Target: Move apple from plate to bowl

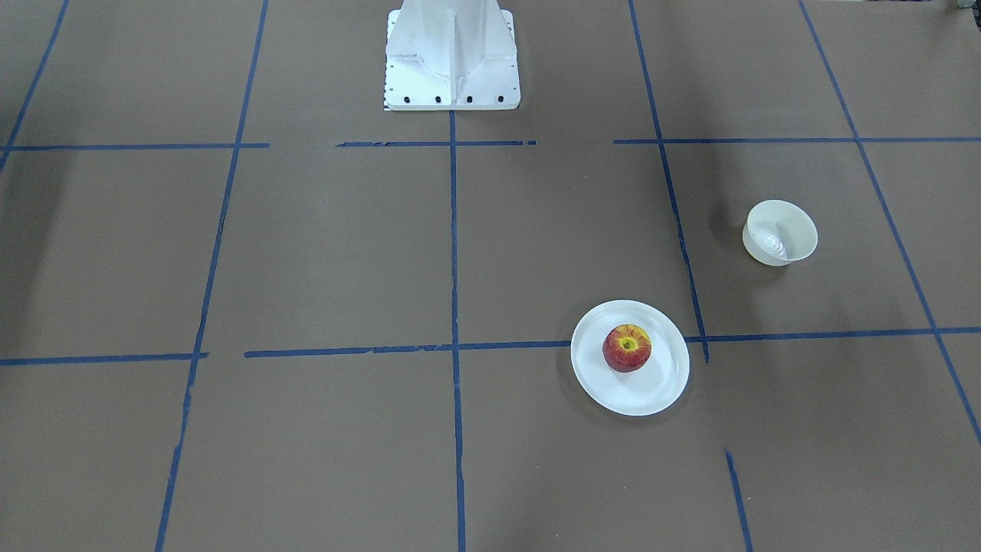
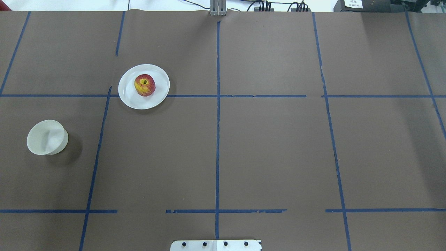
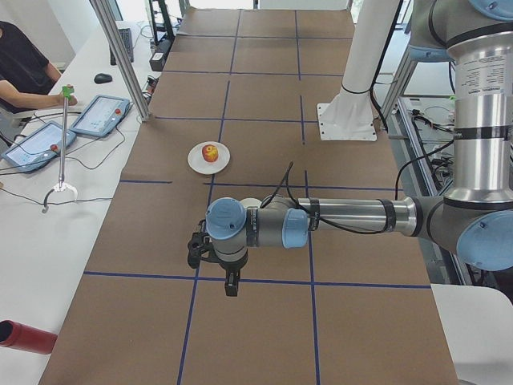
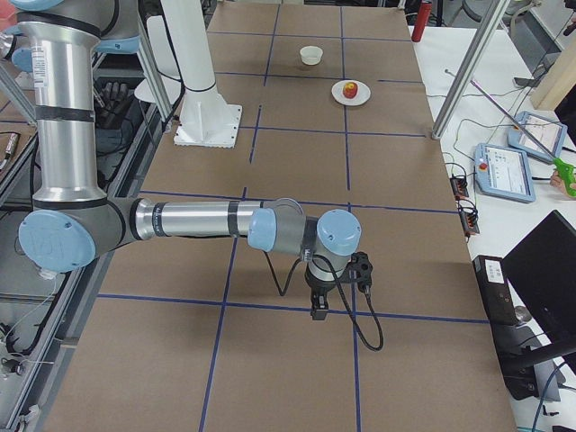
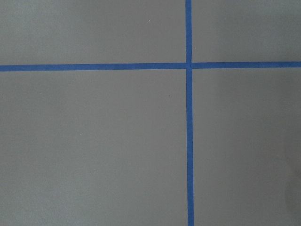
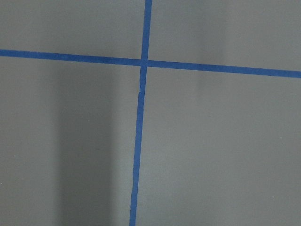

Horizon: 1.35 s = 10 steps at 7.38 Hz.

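Note:
The red apple (image 1: pixel 627 347) with a yellow-green stem patch sits on the flat white plate (image 1: pixel 661 392); both also show in the overhead view, the apple (image 2: pixel 144 84) on the plate (image 2: pixel 128 98). The small cream-white bowl (image 1: pixel 779 232) stands empty, apart from the plate, toward the robot's left (image 2: pixel 47 137). My left gripper (image 3: pixel 231 285) shows only in the exterior left view, hanging over bare table well short of the bowl. My right gripper (image 4: pixel 318 308) shows only in the exterior right view, far from the plate (image 4: pixel 339 97). I cannot tell whether either is open or shut.
The brown table (image 2: pixel 271 146) carries a grid of blue tape lines (image 2: pixel 217 139). The robot's white base (image 1: pixel 452 54) stands at the table's edge. Both wrist views show only table and tape. An operator with tablets sits at a side bench (image 3: pixel 24 72).

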Available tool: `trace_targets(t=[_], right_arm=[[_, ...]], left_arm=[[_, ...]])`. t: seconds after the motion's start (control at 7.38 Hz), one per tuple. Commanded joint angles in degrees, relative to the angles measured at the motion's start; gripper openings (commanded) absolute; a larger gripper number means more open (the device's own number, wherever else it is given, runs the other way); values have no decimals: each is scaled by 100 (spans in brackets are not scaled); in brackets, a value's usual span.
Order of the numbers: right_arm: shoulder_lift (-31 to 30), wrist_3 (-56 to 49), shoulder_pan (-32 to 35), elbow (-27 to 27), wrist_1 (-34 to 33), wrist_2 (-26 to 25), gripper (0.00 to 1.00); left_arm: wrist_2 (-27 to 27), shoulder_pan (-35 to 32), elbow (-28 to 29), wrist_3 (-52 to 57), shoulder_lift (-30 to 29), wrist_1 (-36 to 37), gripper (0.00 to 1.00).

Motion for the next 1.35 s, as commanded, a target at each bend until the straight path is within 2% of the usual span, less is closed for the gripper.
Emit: trace_targets(t=[0.0, 0.14, 0.27, 0.68, 0.95, 1.22], right_arm=[[0, 0, 0, 0, 0, 0, 100], [0, 0, 0, 0, 0, 0, 100], [0, 0, 0, 0, 0, 0, 100], [0, 0, 0, 0, 0, 0, 100], [0, 0, 0, 0, 0, 0, 100], [0, 0, 0, 0, 0, 0, 100]], left_arm=[[46, 21, -17, -35, -79, -115, 100], [56, 56, -70, -87, -149, -151, 100], [56, 274, -70, -427, -533, -108, 100], [29, 1458, -429, -2323, -1508, -90, 100], [82, 2126, -404, -3238, -2167, -64, 100], [370, 2690, -291, -4179, -2660, -55, 100]])
